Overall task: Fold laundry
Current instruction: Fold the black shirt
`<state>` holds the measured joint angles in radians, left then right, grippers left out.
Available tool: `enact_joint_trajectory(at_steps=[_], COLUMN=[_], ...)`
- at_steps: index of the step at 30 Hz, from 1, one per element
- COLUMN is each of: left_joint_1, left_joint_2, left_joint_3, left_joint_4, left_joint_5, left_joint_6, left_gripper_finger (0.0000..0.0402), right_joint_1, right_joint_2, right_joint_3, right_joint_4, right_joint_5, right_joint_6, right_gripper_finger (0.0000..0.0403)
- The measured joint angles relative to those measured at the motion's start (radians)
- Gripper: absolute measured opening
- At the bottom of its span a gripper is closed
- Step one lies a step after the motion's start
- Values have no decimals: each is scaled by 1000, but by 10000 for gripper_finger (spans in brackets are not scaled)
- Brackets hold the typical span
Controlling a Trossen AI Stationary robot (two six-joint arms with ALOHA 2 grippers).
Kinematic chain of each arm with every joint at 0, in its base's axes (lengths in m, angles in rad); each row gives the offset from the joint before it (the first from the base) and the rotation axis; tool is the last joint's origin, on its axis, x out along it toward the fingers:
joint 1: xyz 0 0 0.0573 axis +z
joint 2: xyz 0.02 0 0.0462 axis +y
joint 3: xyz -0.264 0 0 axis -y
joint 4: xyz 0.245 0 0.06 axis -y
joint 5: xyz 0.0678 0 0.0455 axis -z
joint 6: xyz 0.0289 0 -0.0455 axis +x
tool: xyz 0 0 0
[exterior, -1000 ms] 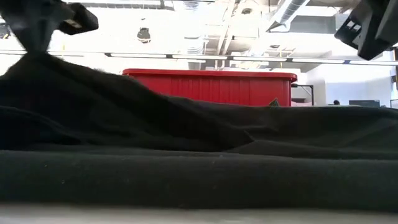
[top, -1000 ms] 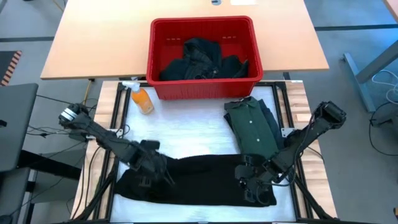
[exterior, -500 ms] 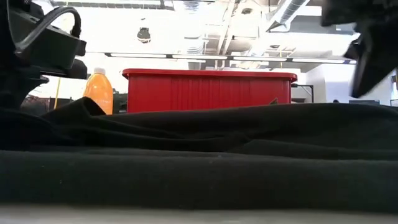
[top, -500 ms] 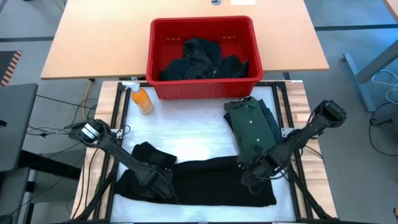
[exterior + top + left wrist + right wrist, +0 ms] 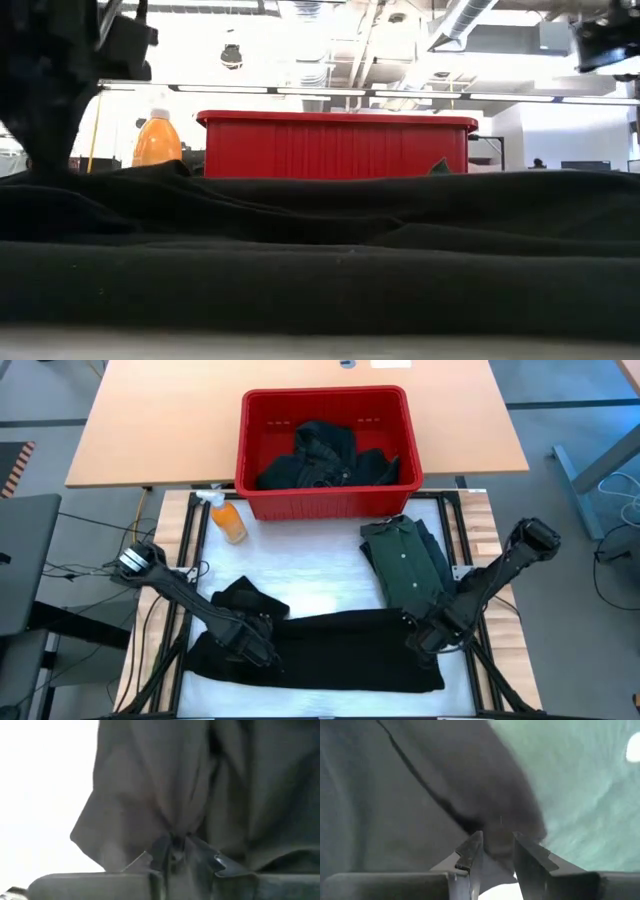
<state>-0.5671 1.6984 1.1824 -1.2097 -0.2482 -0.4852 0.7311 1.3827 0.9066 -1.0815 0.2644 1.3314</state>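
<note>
**Black garment spread across the near table, the left gripper pinching its left end**

Much was hidden. In the low view the black garment [image 5: 320, 270] filled the lower half, blocking the table surface and all but the top of the red basket [image 5: 338, 145] and the orange bottle [image 5: 157, 143]. The basket's contents could be read only as a dark heap [image 5: 325, 458]; how many pieces lay in it could not be told. Both wrist views were pressed against cloth and showed little else.

Counted: two arms, one basket, one bottle, one black garment laid out, one folded green shirt [image 5: 408, 567] lying over something darker at the table's right side.

The black garment lay as a long, soft, wrinkled band across the near part of the white table cover [image 5: 300, 575], with a bunched flap turned up at its left end. The left gripper [image 5: 248, 635] sat on that end; its wrist view showed the fingers [image 5: 197, 854] close together with a gathered pleat of cloth between them. The right gripper [image 5: 432, 632] sat at the garment's far right edge, beside the green shirt; its jaws were open over the black cloth, with green fabric just beyond it.

The basket was rigid, ribbed plastic; the shirt was collared, with a button row.
</note>
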Motion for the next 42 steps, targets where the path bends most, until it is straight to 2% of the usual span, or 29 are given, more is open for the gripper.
enact_joint_trajectory(at_steps=[4,10,15,19,23,28,34,38,42], left_joint_1=[0,0,0,0,0,2,2,3,3], left_joint_2=[-92,-169,-160,-159,-159,-159,-159,-159,-159], left_joint_3=[0,0,-12,-58,-96,-133,-144,-145,-145], left_joint_4=[-29,18,45,106,115,183,240,243,243], left_joint_5=[-91,-123,-124,-97,-89,-98,-119,-129,-132], left_joint_6=[-54,-86,-91,-88,-87,-75,-46,-42,-42], left_gripper_finger=[80,113,119,119,119,119,119,119,119], right_joint_1=[54,133,194,246,284,312,303,292,303], right_joint_2=[0,9,78,152,191,187,181,181,181], right_joint_3=[-30,-85,-127,-132,-127,-76,49,114,161], right_joint_4=[1,181,261,302,300,220,4,-7,-12], right_joint_5=[-6,44,41,-48,-76,-62,-49,-76,-91], right_joint_6=[127,167,268,348,391,367,278,195,179], right_gripper_finger=[127,127,127,127,127,112,17,19,16])
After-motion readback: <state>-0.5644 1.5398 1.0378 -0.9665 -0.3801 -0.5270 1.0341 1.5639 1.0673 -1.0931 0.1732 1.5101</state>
